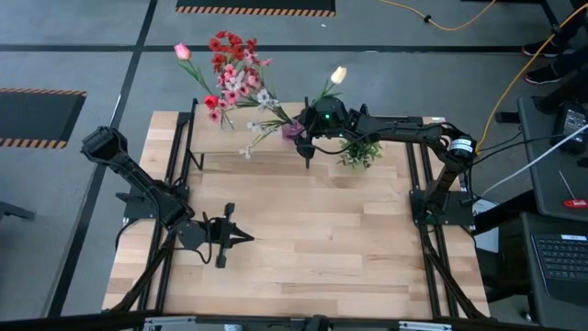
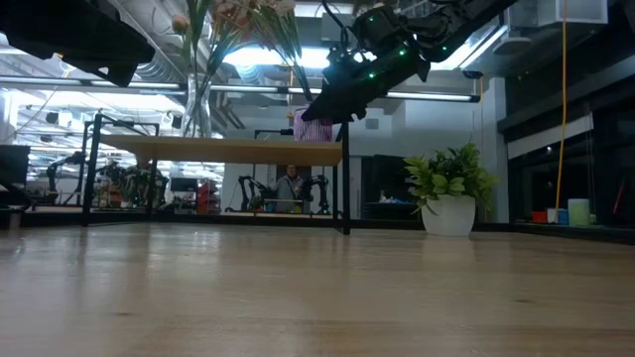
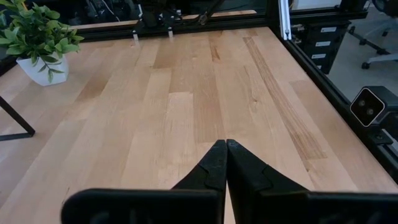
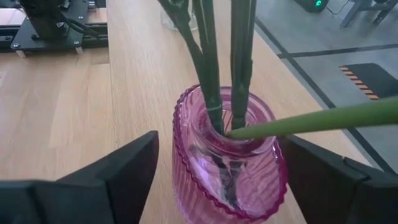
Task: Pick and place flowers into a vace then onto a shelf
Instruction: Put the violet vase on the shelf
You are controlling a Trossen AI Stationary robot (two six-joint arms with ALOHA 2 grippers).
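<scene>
A: Where's the vase (image 4: 227,158) now?

B: On the shelf (image 2: 238,150), at its right end, along the table's (image 1: 303,248) far edge. It's pink ribbed glass and it looks to stand upright on the board. The flowers (image 1: 234,78) are in it, stems down through the neck, blossoms fanning out over the far-left side of the shelf, with one cream tulip (image 1: 338,74) leaning the other way.

A: And the right gripper (image 4: 217,171)?

B: Right at the vase, one finger on each side. The fingers stand apart, with a gap showing between each and the glass, so I'd judge it isn't clamping anything. It reads like the vase is about to be gripped.

A: Why come in from that side?

B: Probably to keep clear of the stems; the arm reaches across from the table's right edge, below the blossoms. The potted plant (image 1: 360,152) sits just beside it on the table.

A: Left arm?

B: Waiting low over the near-left part of the table. The left gripper (image 3: 226,152) is pressed together on nothing.

A: So what's left?

B: Next, I think: close the right gripper on the vase.
</scene>
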